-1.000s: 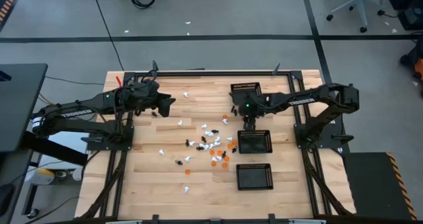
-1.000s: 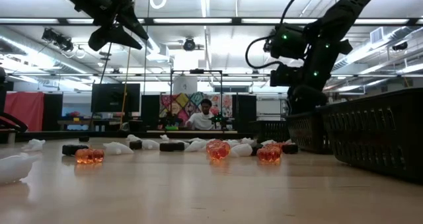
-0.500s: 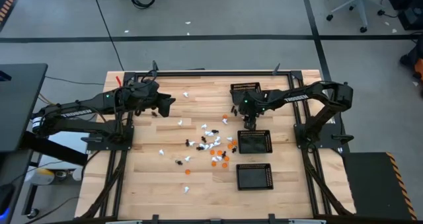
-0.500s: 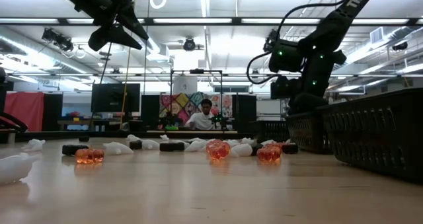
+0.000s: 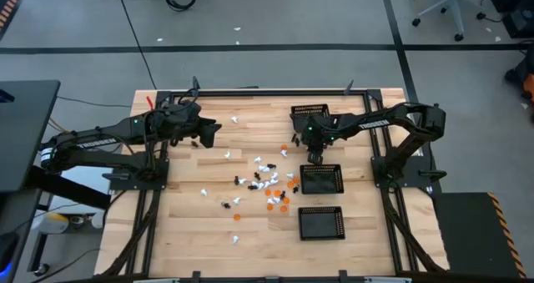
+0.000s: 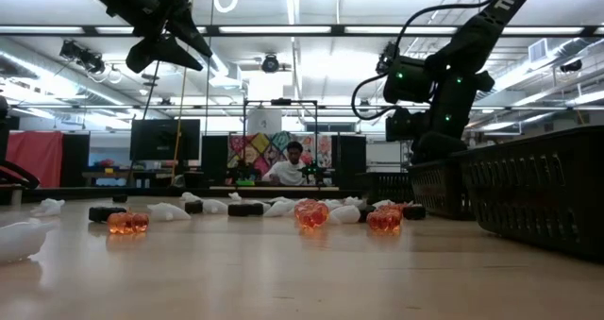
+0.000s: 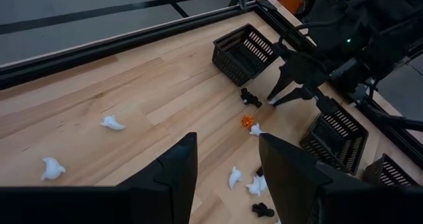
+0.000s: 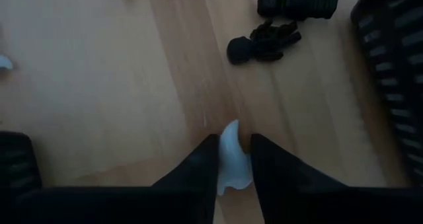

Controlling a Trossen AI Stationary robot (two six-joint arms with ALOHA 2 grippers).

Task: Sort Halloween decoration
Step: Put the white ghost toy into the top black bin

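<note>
Tiny white, orange and black Halloween figures (image 5: 267, 183) lie scattered on the middle of the wooden table, and the low view shows them as a row (image 6: 311, 213). My right gripper (image 5: 314, 156) points down between the far tray (image 5: 309, 116) and the middle tray (image 5: 322, 179), shut on a white figure (image 8: 232, 159). Two black figures (image 8: 264, 42) lie just beyond it. My left gripper (image 5: 213, 135) hovers open, high above the table's left part (image 7: 225, 141). My right gripper pinches one white figure between its two fingertips (image 8: 201, 161), coming from above and pointing down. The figure's pointed end (image 8: 230, 128) sticks out past the fingers toward the tabletop. Whether it rests on the wood or hangs clear, I cannot tell.
Three black mesh trays stand in a row on the right side, the nearest one (image 5: 322, 222) by the near edge. Single white figures (image 7: 112, 123) lie apart on the left half. A person sits far behind the table (image 6: 294, 164).
My right gripper sank a little toward the table in the first half second, its elbow swinging slightly toward the table's left, then held still. The left arm has kept still.
</note>
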